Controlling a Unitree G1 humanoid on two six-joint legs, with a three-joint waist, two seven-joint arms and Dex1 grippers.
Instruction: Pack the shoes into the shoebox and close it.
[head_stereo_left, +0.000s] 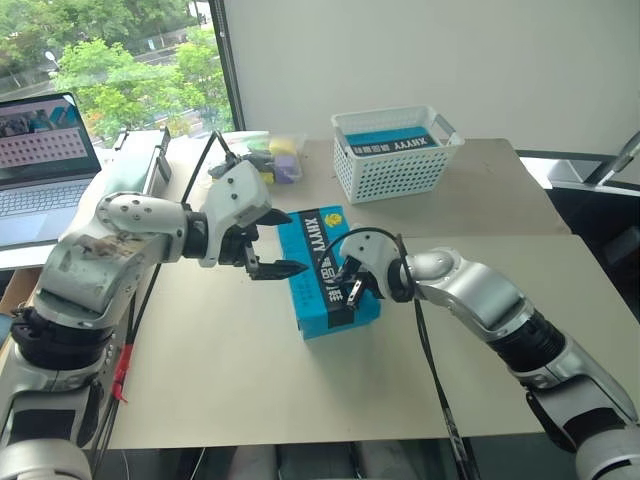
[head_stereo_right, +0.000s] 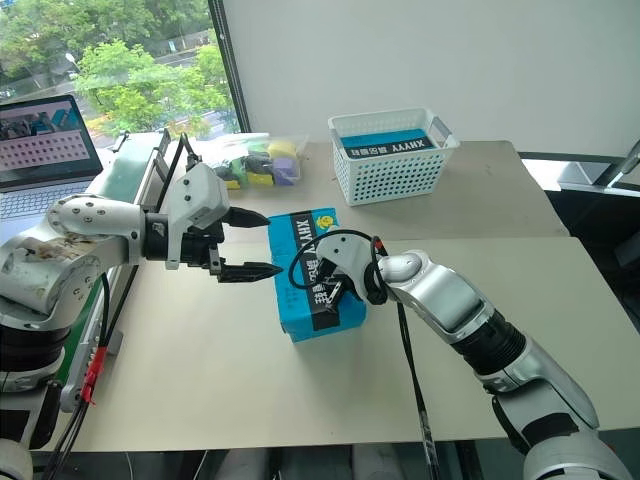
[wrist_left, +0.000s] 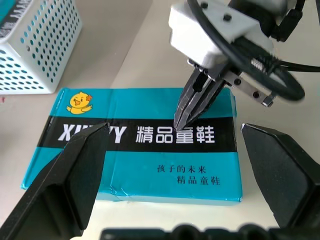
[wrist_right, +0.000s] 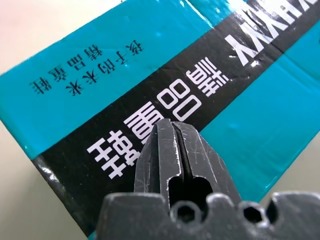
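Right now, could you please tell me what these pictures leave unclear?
- Shoes: the shoebox has its lid shut, so its contents are hidden.
- Right pincer: contact with the lid can't be judged.
- Basket: only a blue lettered top shows above its wall.

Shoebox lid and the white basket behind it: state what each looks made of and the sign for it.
Shoebox: likely printed cardboard with a slightly glossy coat; light glints on the black stripe, and the lid's edge shows small creases. White basket: apparently moulded plastic, matte, with a regular lattice of holes in its walls.
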